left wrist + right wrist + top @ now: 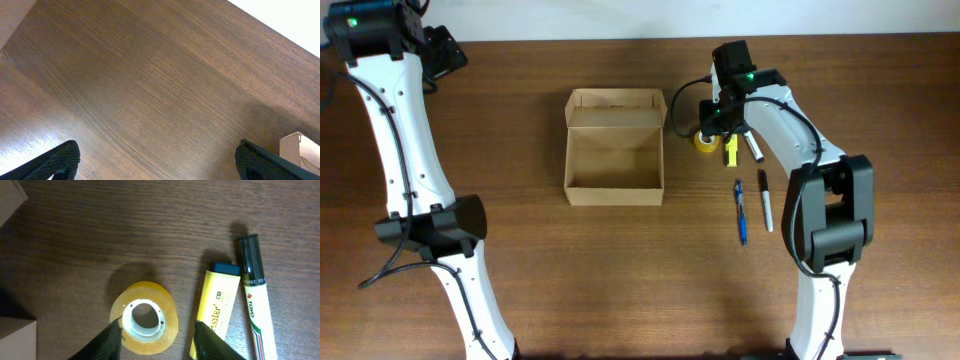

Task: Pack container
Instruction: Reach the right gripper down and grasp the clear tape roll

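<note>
Two pincers stand spread: my right pincer (159,341) straddles the yellow tape roll (145,317), placed, I judge, to pinch it for the open, empty container (615,160) lying nearby at the middle of the desk (620,285), while my left pincer (160,165) hovers well apart, holding nothing.

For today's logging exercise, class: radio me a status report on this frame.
Left gripper open, holding nothing. Right gripper open, astride tape roll. Container open, empty. Nothing in the way.
</note>
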Tool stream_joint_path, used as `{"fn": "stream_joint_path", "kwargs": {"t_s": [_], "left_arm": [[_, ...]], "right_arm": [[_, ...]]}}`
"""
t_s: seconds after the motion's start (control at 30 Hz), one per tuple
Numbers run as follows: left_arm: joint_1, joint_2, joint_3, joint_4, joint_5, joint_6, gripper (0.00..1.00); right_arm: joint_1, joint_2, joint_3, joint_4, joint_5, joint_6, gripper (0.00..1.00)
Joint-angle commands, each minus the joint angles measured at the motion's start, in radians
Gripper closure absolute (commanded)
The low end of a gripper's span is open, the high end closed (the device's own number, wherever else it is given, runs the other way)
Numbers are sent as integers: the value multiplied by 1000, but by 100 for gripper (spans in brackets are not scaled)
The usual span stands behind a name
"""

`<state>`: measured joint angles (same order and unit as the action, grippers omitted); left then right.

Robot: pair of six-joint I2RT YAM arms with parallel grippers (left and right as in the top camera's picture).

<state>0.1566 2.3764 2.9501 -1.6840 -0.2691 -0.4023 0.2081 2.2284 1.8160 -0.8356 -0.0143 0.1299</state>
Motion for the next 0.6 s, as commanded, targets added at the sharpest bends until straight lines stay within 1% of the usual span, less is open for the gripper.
{"fn": "stream_joint_path", "kwargs": {"t_s": [0.0, 0.4, 0.47, 0.5, 0.57], "left_arm": [[1, -28, 3, -3, 3, 15, 0], [1, -28, 3, -3, 3, 15, 0], [1, -28, 3, -3, 4, 15, 0], [1, -28, 3, -3, 3, 15, 0], [1, -28, 3, -3, 3, 15, 0]], "right_arm": [[-6, 43, 24, -3, 27, 15, 58], [-12, 86, 24, -17, 23, 30, 58], [-12, 87, 24, -23, 24, 36, 66], [-12, 88, 24, -24, 24, 37, 69], [-12, 92, 24, -27, 24, 37, 69]]}}
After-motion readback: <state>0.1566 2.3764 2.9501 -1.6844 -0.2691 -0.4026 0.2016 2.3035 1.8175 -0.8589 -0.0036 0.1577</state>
